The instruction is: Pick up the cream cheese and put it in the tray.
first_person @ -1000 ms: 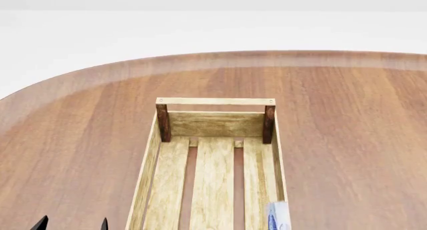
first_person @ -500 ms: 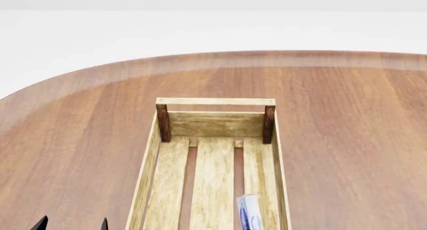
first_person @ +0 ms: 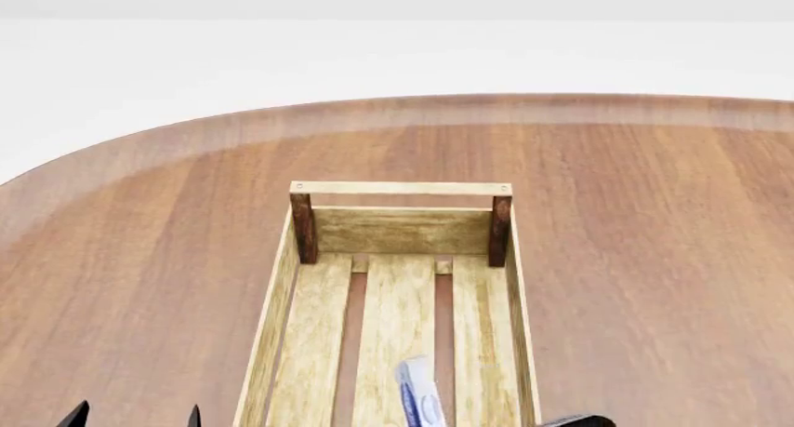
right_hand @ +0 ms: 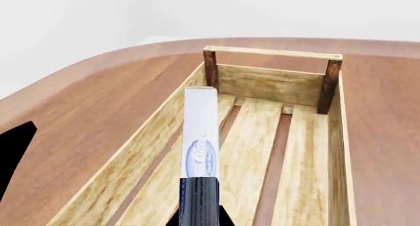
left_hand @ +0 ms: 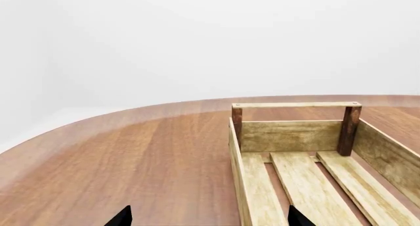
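The cream cheese [first_person: 419, 394] is a thin white box with a dark blue oval logo. It is held on edge above the slatted floor of the tray [first_person: 400, 188], near the middle. In the right wrist view the cream cheese [right_hand: 200, 137] stands out from my right gripper [right_hand: 200, 218], which is shut on its near end over the tray [right_hand: 272, 52]. A dark part of the right arm [first_person: 577, 420] shows at the lower edge of the head view. My left gripper [first_person: 134, 418] is open and empty, left of the tray [left_hand: 295, 105]; its tips frame the left wrist view [left_hand: 208, 218].
The tray stands on a large rounded brown wooden table [first_person: 645, 260], whose curved far edge [first_person: 410, 101] meets a white background. The tray has dark brown corner posts [first_person: 304, 227] at its far end.
The cream cheese has moved left, from above the tray's right wall to over its middle slats. A dark part of the right arm has come into the head view. The left gripper has stayed put.
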You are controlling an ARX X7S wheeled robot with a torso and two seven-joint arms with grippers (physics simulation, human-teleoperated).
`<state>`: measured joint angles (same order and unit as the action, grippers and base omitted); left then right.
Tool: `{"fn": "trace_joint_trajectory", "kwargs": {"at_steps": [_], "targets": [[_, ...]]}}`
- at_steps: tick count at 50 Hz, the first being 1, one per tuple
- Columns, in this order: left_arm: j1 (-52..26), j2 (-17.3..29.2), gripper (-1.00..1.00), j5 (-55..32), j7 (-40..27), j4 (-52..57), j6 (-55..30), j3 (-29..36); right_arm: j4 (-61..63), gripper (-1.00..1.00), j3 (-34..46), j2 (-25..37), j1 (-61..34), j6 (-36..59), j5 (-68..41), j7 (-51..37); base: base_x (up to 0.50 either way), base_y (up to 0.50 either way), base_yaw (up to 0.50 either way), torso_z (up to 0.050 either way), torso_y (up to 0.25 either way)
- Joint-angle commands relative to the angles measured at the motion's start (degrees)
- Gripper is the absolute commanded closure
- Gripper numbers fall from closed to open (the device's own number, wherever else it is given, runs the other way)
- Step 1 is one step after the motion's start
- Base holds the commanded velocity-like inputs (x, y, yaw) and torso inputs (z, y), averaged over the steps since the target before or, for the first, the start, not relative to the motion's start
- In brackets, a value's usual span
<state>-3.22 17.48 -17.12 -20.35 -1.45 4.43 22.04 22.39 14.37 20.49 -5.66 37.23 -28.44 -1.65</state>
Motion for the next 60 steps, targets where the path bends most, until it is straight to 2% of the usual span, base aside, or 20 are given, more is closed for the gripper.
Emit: {"fn": "trace_joint_trajectory", "kwargs": {"at_steps": [1,15,33,54,60], "targets": [[0.0,0.1,-1.0,-0.1,-0.1,0.0,0.1,0.1,-2.9,1.0,0.7,-1.7,-2.7,0.1,0.7,-0.4,0.0,0.0,0.0,0.0,0.0],[-0.2,0.2,-1.0,-0.2,-0.3,-0.1,0.1,0.3,-11.8,1.0,-1.1,-8.5,-7.2,2.7,1.5,-8.2,0.0,0.0,0.0,0.0,0.0],[-0.3,0.3,-1.0,-0.4,-0.4,-0.2,0.2,0.6,-23.1,1.0,-3.0,-12.7,-10.4,-1.6,1.8,-10.1,0.0,0.0,0.0,0.0,0.001],[-0.3,0.5,-1.0,-0.4,-0.7,-0.3,0.4,0.8,-29.6,1.0,-0.7,-14.1,-13.8,-4.1,2.7,-10.1,0.0,0.0,0.0,0.0,0.0],[-0.4,0.5,-1.0,-0.4,-0.8,-0.3,0.5,0.9,-28.6,1.0,0.2,-14.1,-14.9,-2.4,3.1,-11.8,0.0,0.0,0.0,0.0,0.002]]}}
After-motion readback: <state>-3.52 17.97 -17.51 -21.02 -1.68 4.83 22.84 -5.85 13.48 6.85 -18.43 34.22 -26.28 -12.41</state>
